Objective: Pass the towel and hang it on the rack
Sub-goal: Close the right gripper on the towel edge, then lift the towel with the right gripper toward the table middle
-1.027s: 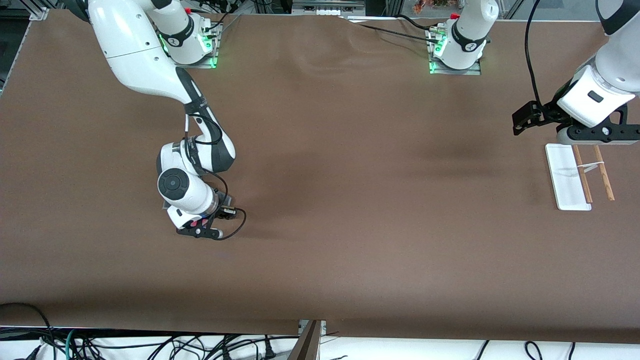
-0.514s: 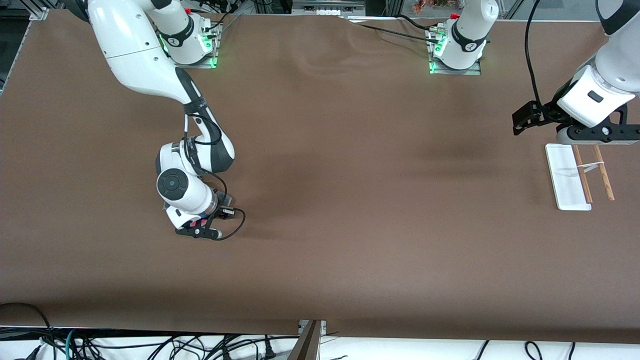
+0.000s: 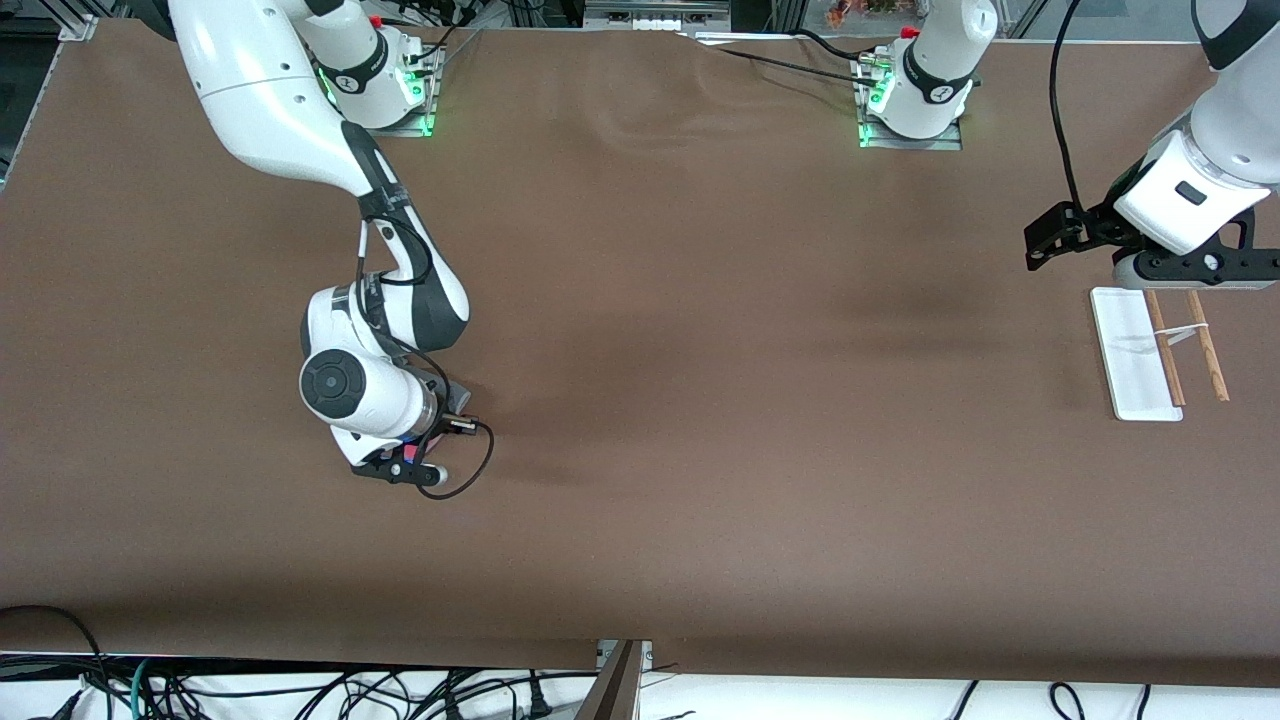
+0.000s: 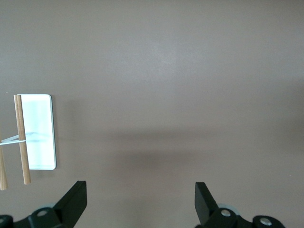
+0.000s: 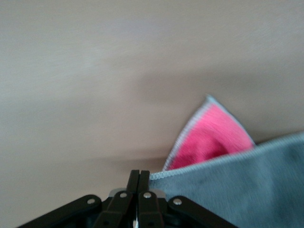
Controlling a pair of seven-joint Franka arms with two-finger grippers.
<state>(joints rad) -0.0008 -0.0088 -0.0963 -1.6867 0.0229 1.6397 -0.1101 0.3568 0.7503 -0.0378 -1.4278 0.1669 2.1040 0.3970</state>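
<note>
The towel (image 5: pixel 247 190), grey on one face and pink (image 5: pixel 211 140) on the other with a light stitched edge, is pinched at its edge by my right gripper (image 5: pixel 138 176), which is shut on it. In the front view only a grey corner (image 3: pixel 455 388) and a bit of pink (image 3: pixel 409 455) show under the right gripper (image 3: pixel 405 468), low over the table toward the right arm's end. The rack (image 3: pixel 1135 350), a white base with two brown rods (image 3: pixel 1208 350), stands at the left arm's end. My left gripper (image 3: pixel 1190 268) waits open above the rack's end nearest the bases. The left wrist view shows the left gripper (image 4: pixel 141 202) with nothing in it and the rack (image 4: pixel 40 130).
A brown cloth (image 3: pixel 700 350) covers the whole table. Cables (image 3: pixel 300 690) hang below its front edge. The two arm bases (image 3: pixel 910 110) stand along the edge farthest from the front camera.
My right gripper's fingers have closed on the towel's edge and the right wrist has shifted slightly, pulling the cloth with it. The left arm has not moved.
</note>
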